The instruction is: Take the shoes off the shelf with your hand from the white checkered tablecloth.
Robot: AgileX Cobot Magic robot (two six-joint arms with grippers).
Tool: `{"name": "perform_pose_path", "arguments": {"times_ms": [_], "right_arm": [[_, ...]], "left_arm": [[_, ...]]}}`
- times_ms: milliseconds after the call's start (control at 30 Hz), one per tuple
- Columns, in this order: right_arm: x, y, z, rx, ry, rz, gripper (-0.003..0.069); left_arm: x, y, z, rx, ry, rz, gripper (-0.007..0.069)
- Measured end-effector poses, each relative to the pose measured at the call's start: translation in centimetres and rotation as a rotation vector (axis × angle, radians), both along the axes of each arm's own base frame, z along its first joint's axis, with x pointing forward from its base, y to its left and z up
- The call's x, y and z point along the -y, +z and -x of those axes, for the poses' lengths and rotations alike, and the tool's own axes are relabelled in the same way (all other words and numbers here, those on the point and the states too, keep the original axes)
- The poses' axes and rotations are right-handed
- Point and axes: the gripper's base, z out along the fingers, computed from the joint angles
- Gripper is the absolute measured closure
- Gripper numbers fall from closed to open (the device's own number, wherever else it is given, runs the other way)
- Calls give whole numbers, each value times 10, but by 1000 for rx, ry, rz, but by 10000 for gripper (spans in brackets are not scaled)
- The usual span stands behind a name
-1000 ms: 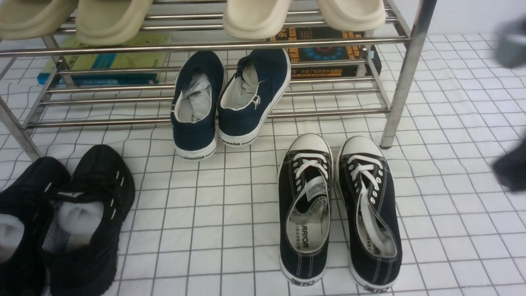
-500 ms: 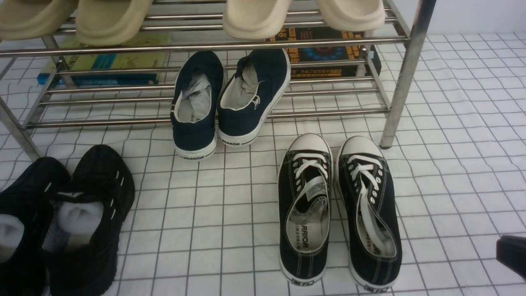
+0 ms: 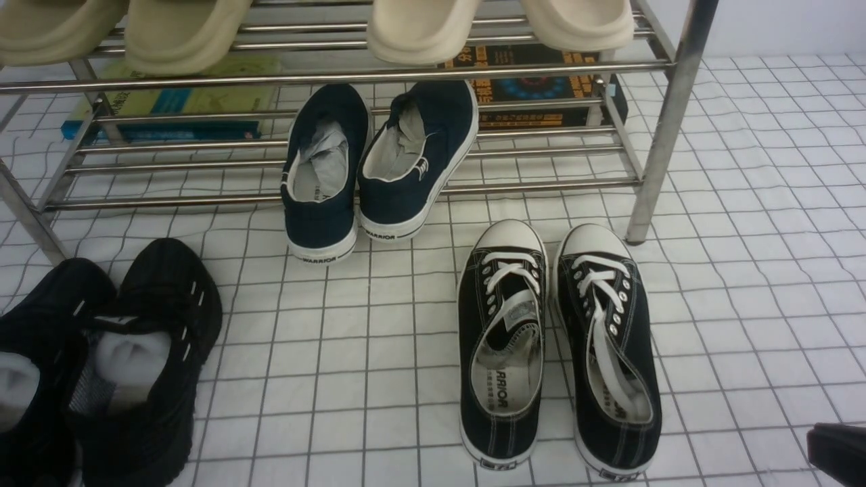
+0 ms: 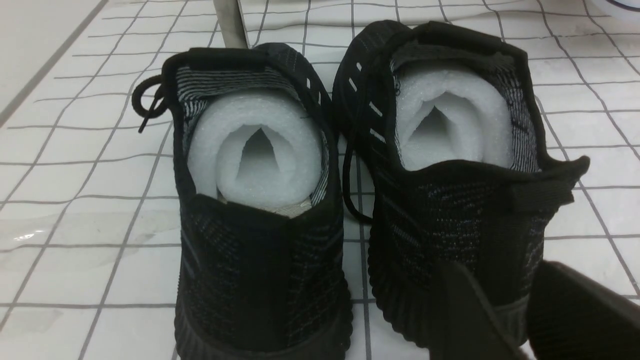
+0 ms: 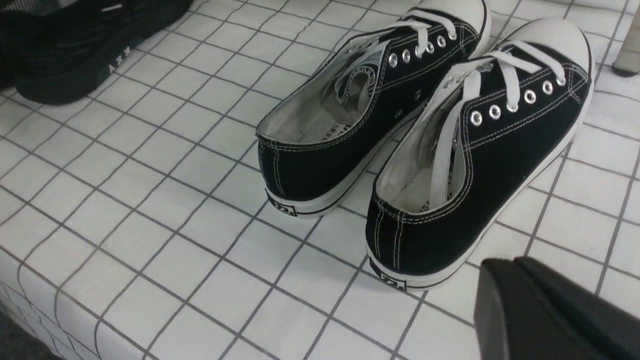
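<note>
The shoes (image 3: 559,345) stood on the tablecloth (image 3: 744,284) before the shelf (image 3: 666,128); the right gripper (image 3: 837,450), closed and empty, hung beside them.

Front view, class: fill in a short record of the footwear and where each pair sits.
lace-up sneakers: on the checkered tablecloth, before the rack
navy slip-ons: heels on cloth, toes on the chrome shoe rack lower rods
black mesh sneakers: on cloth, robot's left
cream slippers: top tier
right claw: shut, right of the lace-ups
</note>
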Motion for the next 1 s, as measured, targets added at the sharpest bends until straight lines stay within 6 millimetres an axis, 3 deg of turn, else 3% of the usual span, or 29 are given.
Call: {"name": "perform_pose_path", "arguments": {"times_ms": [167, 333, 600, 767, 1000], "right_arm": [[-1, -5, 0, 6, 7, -9, 654], [7, -27, 4, 138, 14, 22, 649], [41, -64, 21, 267, -323, 7, 644], [50, -88, 20, 221, -510, 40, 637], [53, -90, 20, 207, -554, 51, 627]], "left_arm": [[0, 0, 0, 0, 0, 0, 385], [0, 0, 0, 0, 0, 0, 385], [0, 0, 0, 0, 0, 0, 385], [0, 0, 0, 0, 0, 0, 385], [0, 0, 0, 0, 0, 0, 385]]}}
